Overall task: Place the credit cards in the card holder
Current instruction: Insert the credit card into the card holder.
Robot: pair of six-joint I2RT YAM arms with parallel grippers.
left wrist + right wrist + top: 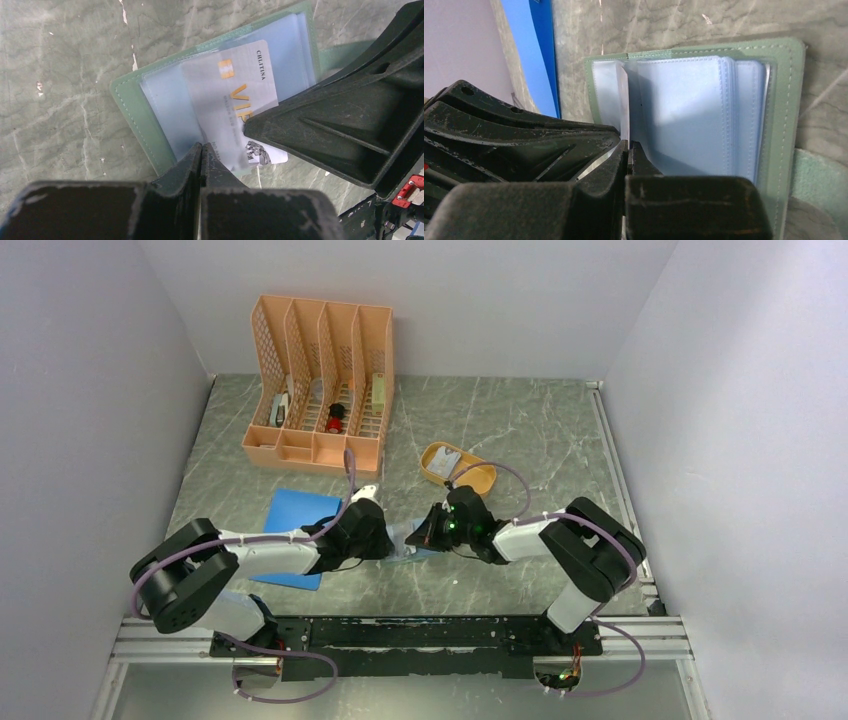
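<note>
The sage-green card holder [131, 107] lies open on the marble table, its pale blue-clear pockets up. A grey-white credit card [235, 95] with orange "VIP" print sits mostly inside a clear pocket, its near end sticking out. My left gripper [201, 146] is shut, its tips at the card's near-left corner; nothing shows between the jaws. My right gripper [628, 144] is shut on the "VIP" card and holds it upright. In the top view both grippers meet over the card holder [408, 540]. Another grey card [446, 460] lies in the yellow tray.
A mustard-yellow oval tray [478, 480] stands just beyond the right gripper. A flat blue pad [298, 512] lies left of the card holder, under the left arm. An orange file organiser [320, 390] stands at the back left. The holder's snap tab [819, 175] lies flat beside it.
</note>
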